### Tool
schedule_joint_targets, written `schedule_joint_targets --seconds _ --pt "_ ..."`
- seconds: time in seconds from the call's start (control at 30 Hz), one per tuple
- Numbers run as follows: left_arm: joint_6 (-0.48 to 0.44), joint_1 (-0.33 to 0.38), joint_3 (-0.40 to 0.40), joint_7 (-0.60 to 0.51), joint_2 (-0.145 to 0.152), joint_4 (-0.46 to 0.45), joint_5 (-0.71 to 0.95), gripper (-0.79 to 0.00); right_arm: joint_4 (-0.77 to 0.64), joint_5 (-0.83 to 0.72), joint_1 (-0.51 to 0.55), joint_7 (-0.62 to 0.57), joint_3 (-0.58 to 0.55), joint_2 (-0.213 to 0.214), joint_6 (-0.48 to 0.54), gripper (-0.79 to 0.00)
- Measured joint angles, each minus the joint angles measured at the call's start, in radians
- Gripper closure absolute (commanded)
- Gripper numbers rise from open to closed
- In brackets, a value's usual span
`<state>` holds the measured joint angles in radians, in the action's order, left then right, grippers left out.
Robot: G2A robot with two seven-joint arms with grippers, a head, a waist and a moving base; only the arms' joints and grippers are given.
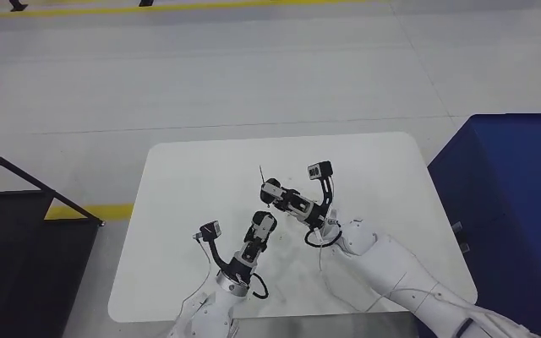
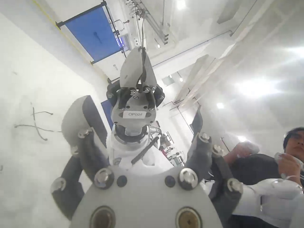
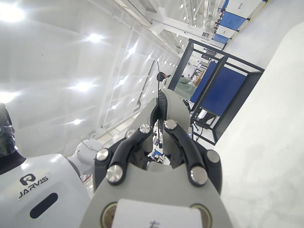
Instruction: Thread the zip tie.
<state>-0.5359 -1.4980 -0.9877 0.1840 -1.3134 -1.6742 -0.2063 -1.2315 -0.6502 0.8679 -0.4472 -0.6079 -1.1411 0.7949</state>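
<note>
The zip tie (image 1: 262,175) is a thin black strip that stands up from my right gripper (image 1: 270,193) over the middle of the white table (image 1: 194,177). In the right wrist view my right gripper (image 3: 159,97) is shut on the zip tie (image 3: 158,77), whose free end sticks out past the fingertips. My left gripper (image 1: 261,222) hangs just nearer the table's front edge, pointing at the right one. The left wrist view has my left gripper (image 2: 137,110) open with nothing in it, and farther off between its fingers the right gripper (image 2: 135,72) holds the zip tie (image 2: 143,60).
A blue cabinet (image 1: 499,194) stands close to the table's right edge. A black frame (image 1: 38,245) stands on the floor at the left. Bare tabletop lies all around the two grippers.
</note>
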Motion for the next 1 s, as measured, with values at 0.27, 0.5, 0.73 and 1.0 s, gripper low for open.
schedule_joint_targets --seconds 0.27,0.5,0.73,1.0 --pt "0.027 0.016 -0.002 0.026 -0.010 0.016 -0.028 -0.249 0.016 0.020 0.008 -0.025 -0.028 -0.019 -0.015 0.000" --pt "0.040 0.024 -0.012 0.038 -0.016 0.023 -0.031 -0.228 0.029 0.024 0.012 -0.049 -0.050 -0.036 -0.025 0.000" --pt "0.054 0.032 -0.013 0.038 -0.024 0.025 -0.025 -0.206 0.039 0.033 0.017 -0.073 -0.074 -0.050 -0.036 0.000" --pt "0.069 0.041 -0.013 0.037 -0.033 0.034 -0.015 0.000 0.049 0.035 0.024 -0.107 -0.103 -0.062 -0.047 0.000"
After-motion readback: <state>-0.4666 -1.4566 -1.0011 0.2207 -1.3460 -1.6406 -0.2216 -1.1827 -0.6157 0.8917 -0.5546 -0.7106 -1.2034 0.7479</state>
